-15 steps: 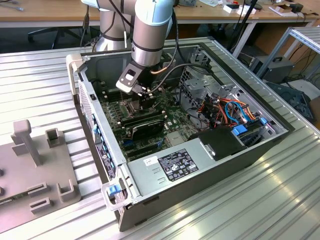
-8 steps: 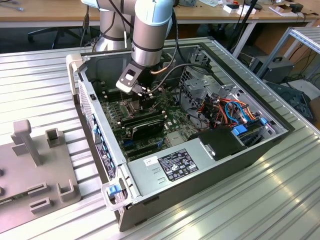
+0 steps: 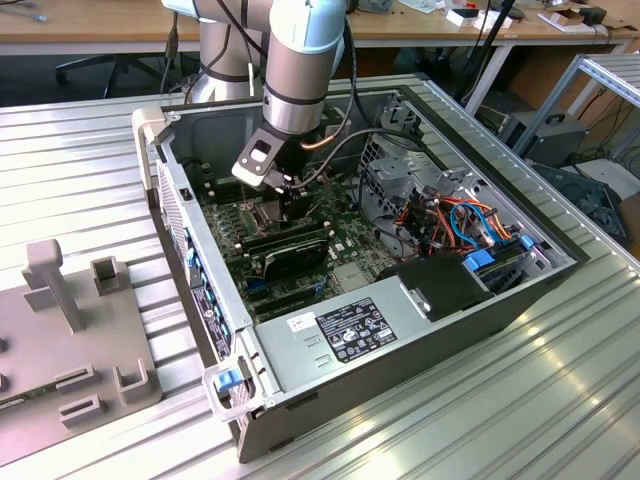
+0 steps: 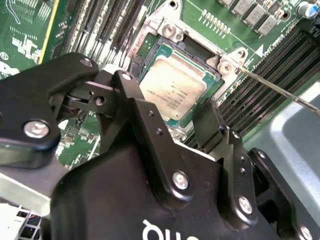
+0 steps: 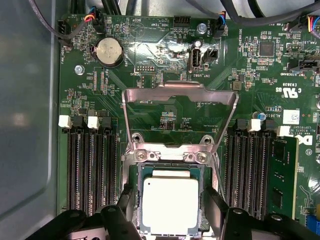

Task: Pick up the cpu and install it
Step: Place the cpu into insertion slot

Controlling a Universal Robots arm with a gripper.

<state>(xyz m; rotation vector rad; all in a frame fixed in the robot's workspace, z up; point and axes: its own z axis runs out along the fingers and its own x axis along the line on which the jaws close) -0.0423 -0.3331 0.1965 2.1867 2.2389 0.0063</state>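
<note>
Found the cpu (image 5: 170, 205) lying flat, silver top up, inside the dark socket (image 4: 192, 50) on the green board (image 5: 165, 40). Saw the gripper (image 5: 170, 212) spread open low over it, one black finger on each side of the chip, with a sliver of gap on both sides in the first wrist view. Noted the socket's metal frame (image 5: 177, 90) swung up and back, rows of memory slots (image 5: 92, 170) flanking the socket, and a coin battery (image 5: 110, 52) beyond.

Farther out, in the exterior view, saw the arm (image 3: 300, 60) reaching down into an open computer case (image 3: 152, 128) laid on its side on a ribbed metal table (image 3: 500, 400). Spotted a grey block with slots (image 3: 70, 330) on the table at the exterior view's left. Behind, made out a wooden desk (image 3: 100, 25) and grey equipment (image 3: 550, 135) on the floor at the exterior view's right.
</note>
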